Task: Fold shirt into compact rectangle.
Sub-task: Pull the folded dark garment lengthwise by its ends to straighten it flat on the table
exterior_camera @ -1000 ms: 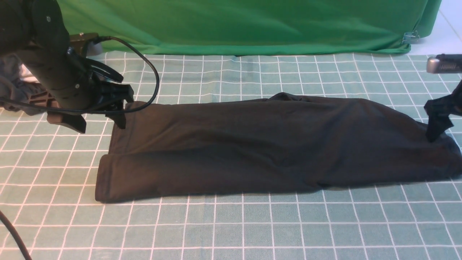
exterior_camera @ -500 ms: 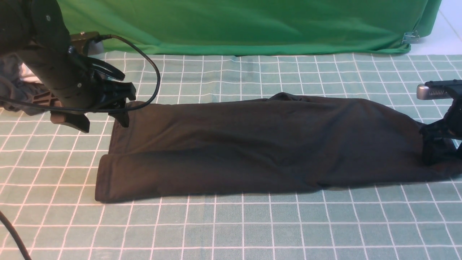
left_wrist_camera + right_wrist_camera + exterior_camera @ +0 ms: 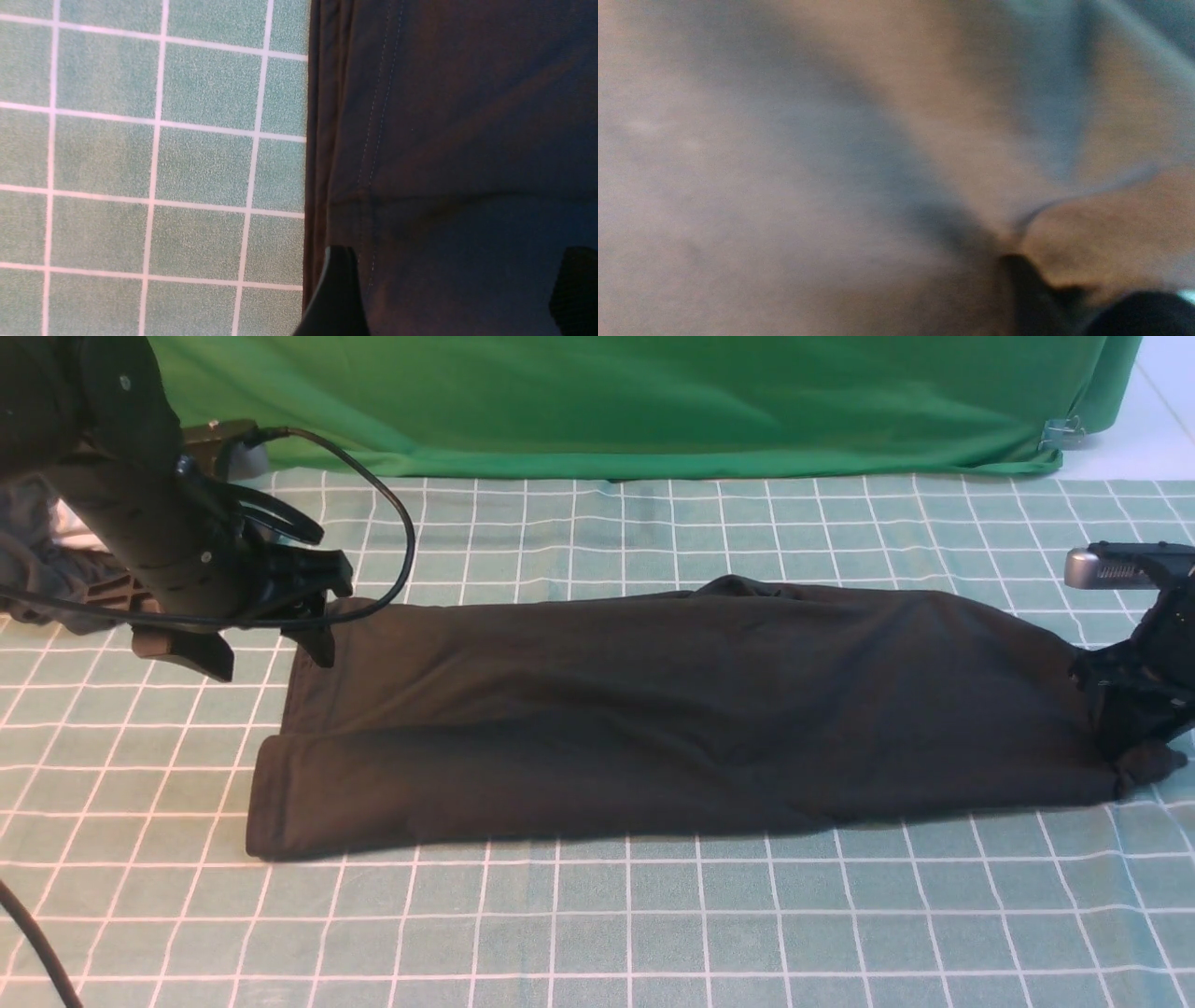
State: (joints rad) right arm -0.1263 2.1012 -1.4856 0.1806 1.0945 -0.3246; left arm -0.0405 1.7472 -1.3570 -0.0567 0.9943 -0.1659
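Items on my screens, largest first.

1. Teal tablecloth with a white grid (image 3: 597,933): it covers the whole work surface.
2. Bright green fabric backdrop (image 3: 653,401): it hangs along the far edge, and its hem rests on the tablecloth.
3. Black thin-knit shirt (image 3: 653,709): it lies in the middle of the tablecloth as a long band running left to right. A lengthwise fold runs along its near side, and a stitched hem sits at its left end.
4. Left gripper (image 3: 261,649): it hangs over the shirt's far left corner. In my left wrist feed its jaws stand wide apart above the hem and grip nothing.
5. Right gripper (image 3: 1134,747): it is down at the shirt's right end, with the jaws drawn narrow on a gathered bunch of cloth. My right wrist feed is blurred but shows fabric creased against a dark fingertip.
6. Black cable (image 3: 397,523): it loops beside the left arm.
7. Small metal clip (image 3: 1062,432): it sits on the backdrop's right corner.
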